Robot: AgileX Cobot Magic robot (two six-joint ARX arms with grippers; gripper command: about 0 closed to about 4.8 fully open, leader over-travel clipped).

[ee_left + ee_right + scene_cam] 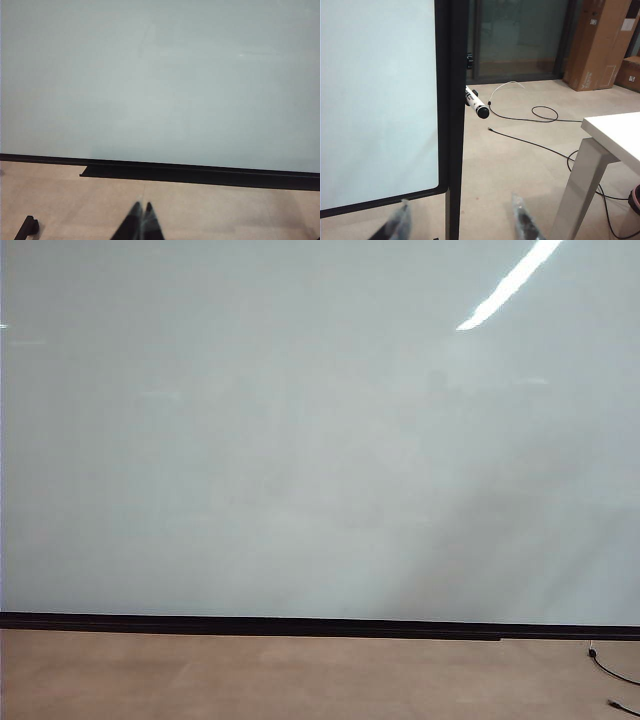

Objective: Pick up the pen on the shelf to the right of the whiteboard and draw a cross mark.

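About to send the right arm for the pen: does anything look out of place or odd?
Nothing stands out. The whiteboard is unmarked, the pen juts from beside its frame, cables lie loose on the floor. Right gripper has open jaws, left gripper shut.

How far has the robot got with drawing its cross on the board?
Nothing looks done: the whiteboard is blank and the pen sits in its holder by the board's edge. The right gripper faces the pen, open, holding nothing; the left gripper is shut. Grasping the pen and drawing remain.
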